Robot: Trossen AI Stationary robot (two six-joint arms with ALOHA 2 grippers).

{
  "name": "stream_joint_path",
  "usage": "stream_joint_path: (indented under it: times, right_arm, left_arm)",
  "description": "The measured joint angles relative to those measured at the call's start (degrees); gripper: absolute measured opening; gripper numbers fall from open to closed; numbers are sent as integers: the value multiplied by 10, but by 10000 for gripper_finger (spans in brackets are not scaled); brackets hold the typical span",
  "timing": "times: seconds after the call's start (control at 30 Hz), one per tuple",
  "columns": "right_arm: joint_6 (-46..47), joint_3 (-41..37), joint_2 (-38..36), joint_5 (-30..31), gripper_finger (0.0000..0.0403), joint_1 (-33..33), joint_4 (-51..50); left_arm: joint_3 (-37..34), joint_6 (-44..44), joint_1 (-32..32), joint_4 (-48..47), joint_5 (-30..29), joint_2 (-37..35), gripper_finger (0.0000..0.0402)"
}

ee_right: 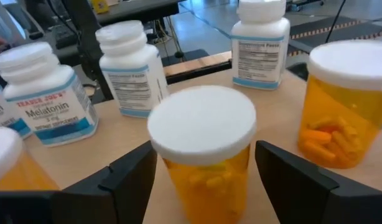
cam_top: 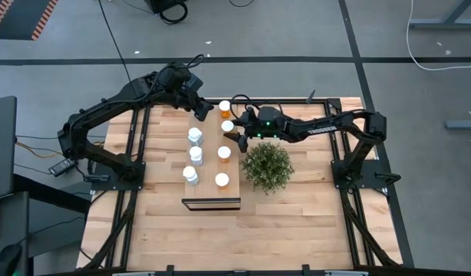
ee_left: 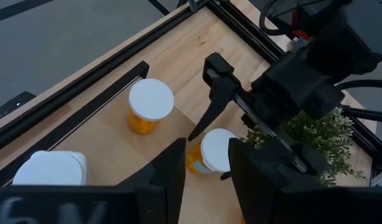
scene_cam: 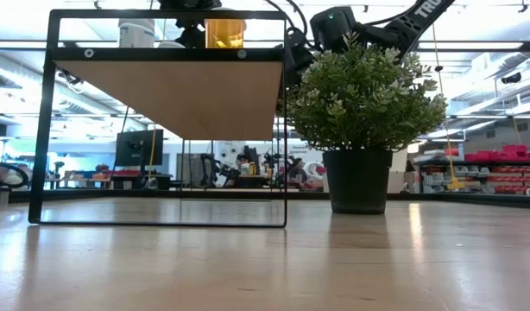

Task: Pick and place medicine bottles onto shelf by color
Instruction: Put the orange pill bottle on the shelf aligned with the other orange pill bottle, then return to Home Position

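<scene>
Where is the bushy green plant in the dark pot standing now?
In the high view the bushy green plant stands on the slatted wooden table, just right of the light-wood shelf and below the right gripper.

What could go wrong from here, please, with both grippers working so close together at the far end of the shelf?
1. The right gripper stands open around an orange bottle on the shelf; pulling back carelessly could tip it.
2. Another orange bottle stands close beside it and might get knocked.
3. The left gripper hovers just above the same spot, so the arms could collide.
</scene>
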Motion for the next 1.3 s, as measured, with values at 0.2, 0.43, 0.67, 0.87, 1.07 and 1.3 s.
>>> stream_joint_path:
  times: [0.2,0.43,0.67,0.87,1.07,1.3]
  right_arm:
    - [-1,8,-4,-10,278,0,-1]
    - [-6,34,-4,-14,304,1,-17]
    - [-4,68,-4,-15,350,-1,-41]
    - [0,112,-4,-16,358,1,-76]
    - [-4,222,-4,-24,358,0,-227]
    - [16,401,-4,-29,358,0,-527]
  left_arm:
    - [0,4,0,-1,0,0,128]
    - [0,5,0,-1,0,0,138]
    - [0,5,0,-1,0,0,143]
    - [0,4,0,-3,0,0,140]
    - [-1,18,0,-7,2,-4,146]
    - [-1,44,4,5,6,-44,136]
